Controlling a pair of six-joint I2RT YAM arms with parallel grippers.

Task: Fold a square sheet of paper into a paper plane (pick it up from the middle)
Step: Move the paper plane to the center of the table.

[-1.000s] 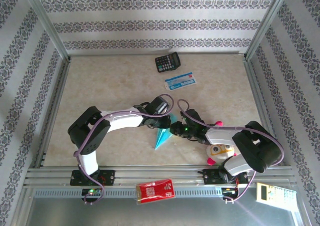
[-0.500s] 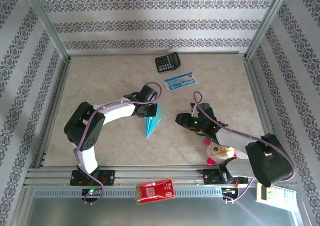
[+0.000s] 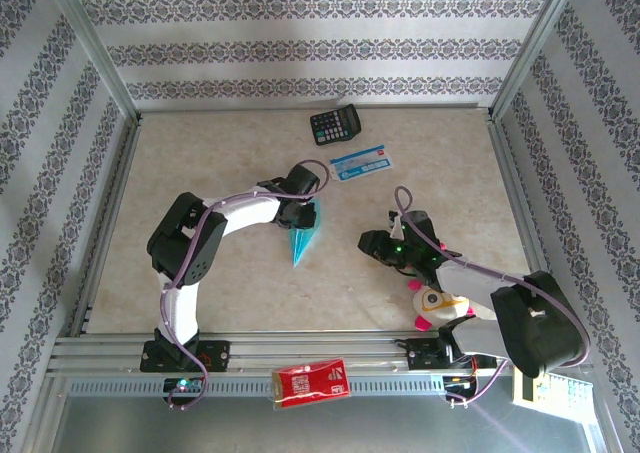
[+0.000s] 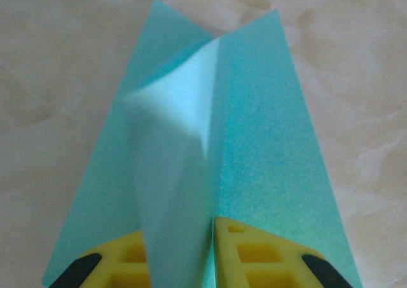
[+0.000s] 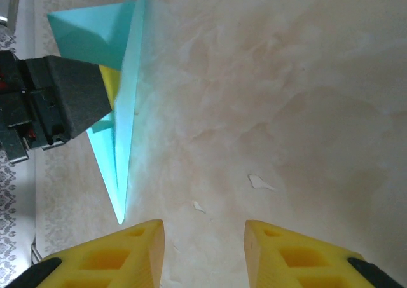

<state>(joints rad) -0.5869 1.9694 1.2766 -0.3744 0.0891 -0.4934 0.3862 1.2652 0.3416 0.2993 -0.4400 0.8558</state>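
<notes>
Tabletop [image 3: 220, 163] marbled; walls [image 3: 300, 28] striped; left claw [image 4: 180, 243] seemingly pinches paper plane [image 4: 267, 148].

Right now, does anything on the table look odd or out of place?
The paper plane, pinched in the left hand, looks uneven: its middle fold bulges open instead of lying flat. A plush toy lies beside the right arm.
</notes>
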